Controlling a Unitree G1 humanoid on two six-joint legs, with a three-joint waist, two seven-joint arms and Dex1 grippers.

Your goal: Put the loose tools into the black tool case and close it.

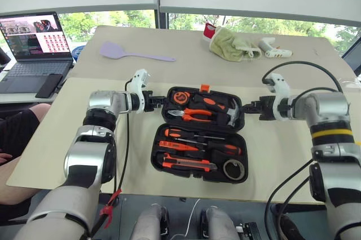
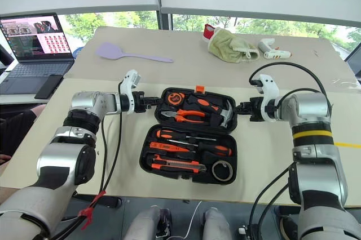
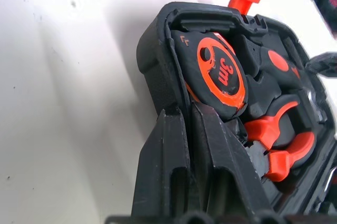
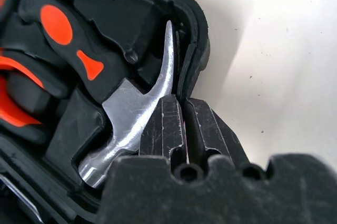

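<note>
The black tool case (image 1: 156,160) lies open on the table in front of me, its orange latch (image 1: 204,88) at the far edge. In the near half, two screwdrivers (image 1: 194,136), a utility knife (image 1: 189,164) and a black tape roll (image 1: 233,170) rest in their recesses. A tape measure (image 3: 220,74), pliers (image 1: 190,115) and a hammer (image 4: 138,113) fill the far half. My left gripper (image 1: 160,100) is shut on the far half's left rim (image 3: 158,71). On the right rim, beside the hammer head, my right gripper (image 1: 249,106) is likewise shut.
A lilac spatula (image 1: 133,54) lies at the back left of the table. A crumpled cloth (image 1: 230,45) and a white glue gun (image 1: 275,49) are at the back right. A laptop (image 1: 36,40) and a phone (image 1: 49,85) sit on a side table to the left.
</note>
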